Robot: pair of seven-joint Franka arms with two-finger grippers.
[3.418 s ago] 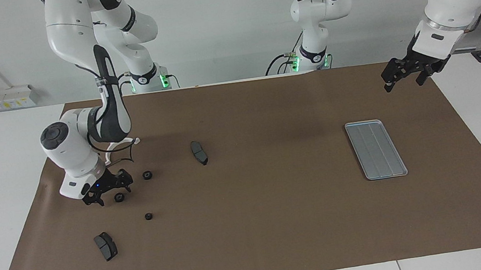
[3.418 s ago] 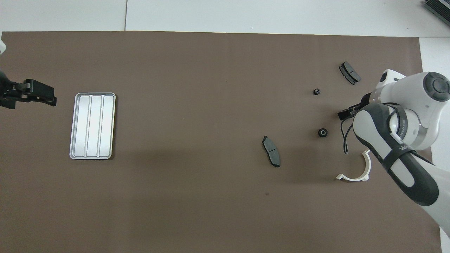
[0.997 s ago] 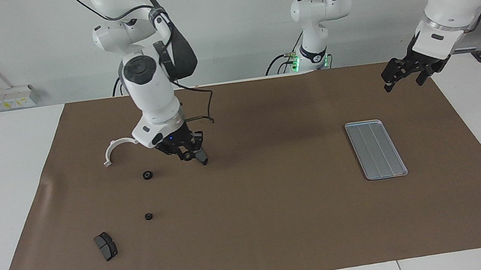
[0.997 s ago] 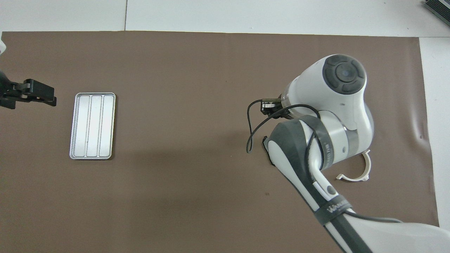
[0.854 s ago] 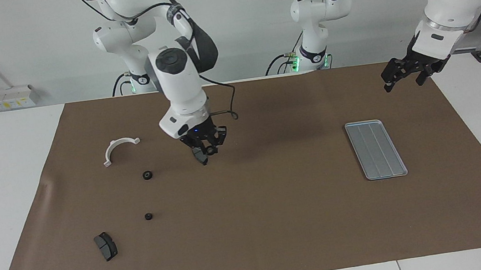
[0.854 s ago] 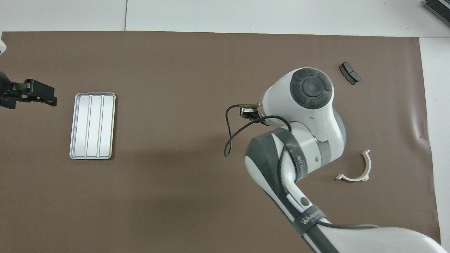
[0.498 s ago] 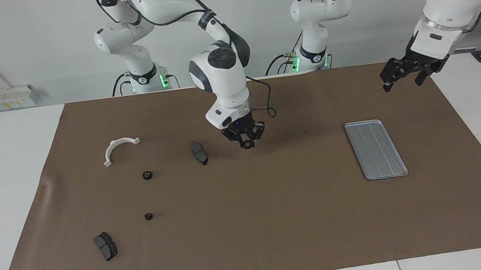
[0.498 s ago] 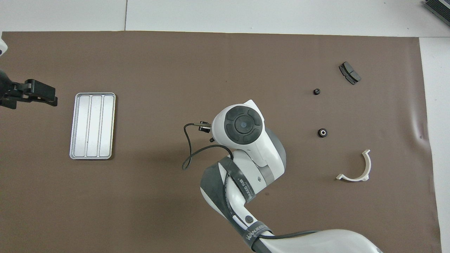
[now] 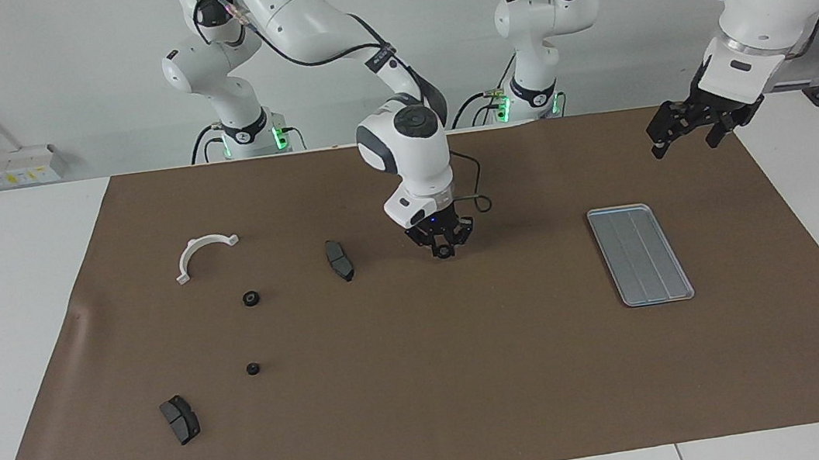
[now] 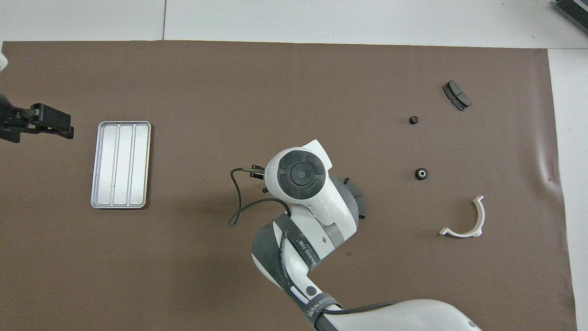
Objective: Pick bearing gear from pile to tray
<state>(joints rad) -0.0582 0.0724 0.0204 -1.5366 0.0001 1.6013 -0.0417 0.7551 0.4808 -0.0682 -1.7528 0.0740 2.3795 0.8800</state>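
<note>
My right gripper point(image 9: 444, 249) hangs just above the middle of the brown mat, between a dark grey pad point(image 9: 339, 260) and the tray point(image 9: 639, 254). It is shut on a small black bearing gear point(image 9: 444, 253) at its fingertips. From overhead the right arm's wrist hides that gripper and the gear. Two more black gears point(image 9: 251, 298) point(image 9: 252, 369) lie in the pile toward the right arm's end. The silver grooved tray point(image 10: 121, 164) has nothing in it. My left gripper point(image 9: 683, 131) waits open in the air near the tray, toward the left arm's end.
A white half-ring bracket point(image 9: 201, 253) lies nearer to the robots than the gears. A second dark grey pad point(image 9: 180, 419) lies farther from the robots than the gears. The right arm point(image 10: 317, 216) stretches low over the mat's middle.
The right gripper took up a gear from the pile and has carried it across the mat toward the tray, passing the dark pad. The left arm has stayed in place.
</note>
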